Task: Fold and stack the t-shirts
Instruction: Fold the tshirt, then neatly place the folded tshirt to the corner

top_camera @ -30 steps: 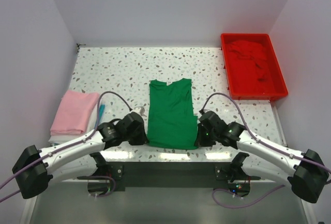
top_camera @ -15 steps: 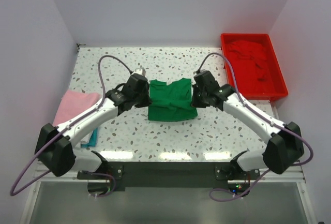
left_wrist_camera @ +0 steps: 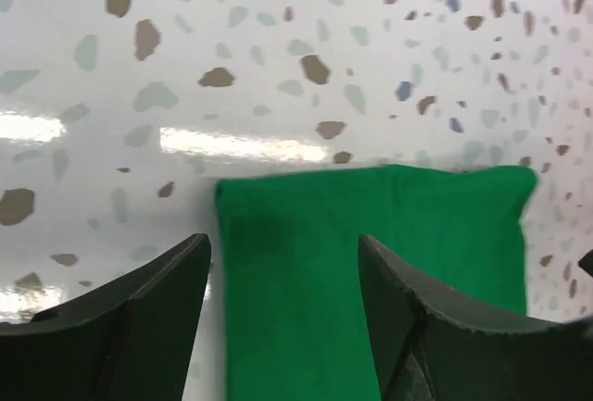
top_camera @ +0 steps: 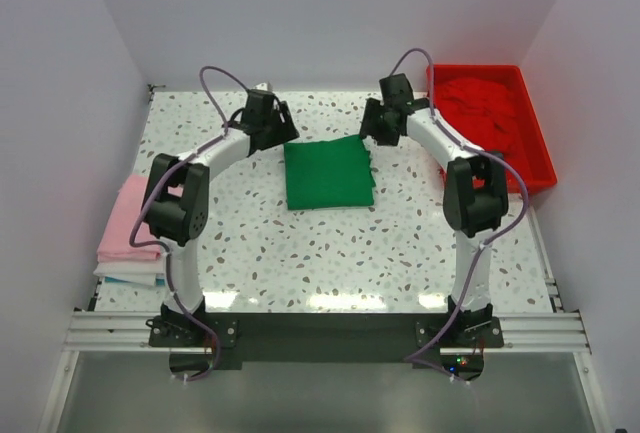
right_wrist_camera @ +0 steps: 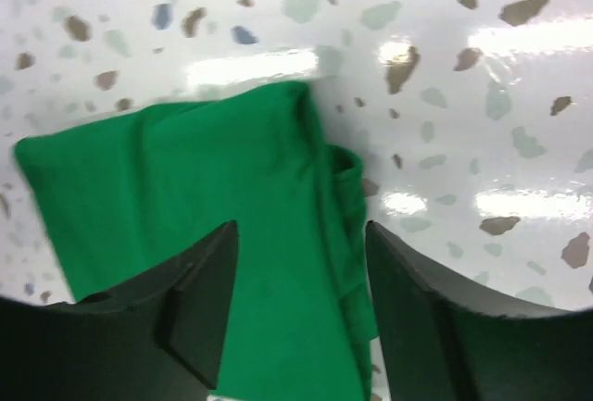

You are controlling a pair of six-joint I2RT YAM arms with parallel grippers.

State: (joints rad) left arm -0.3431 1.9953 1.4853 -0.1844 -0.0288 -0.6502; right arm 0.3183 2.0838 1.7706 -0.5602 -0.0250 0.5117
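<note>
The bright green t-shirt lies folded into a rough square on the speckled table. My left gripper hangs over its far left corner, open, with green cloth showing between the empty fingers. My right gripper hangs over the far right corner, also open, above the layered cloth edge. A folded pink t-shirt rests at the table's left edge. A crumpled red t-shirt fills the red tray.
Under the pink shirt lies a stack of folded white and teal cloth. The red tray stands at the back right corner. White walls close in the table on three sides.
Both grippers carried the shirt's near hem to the far end, folding it in half. Both then opened and let go of the cloth.
</note>
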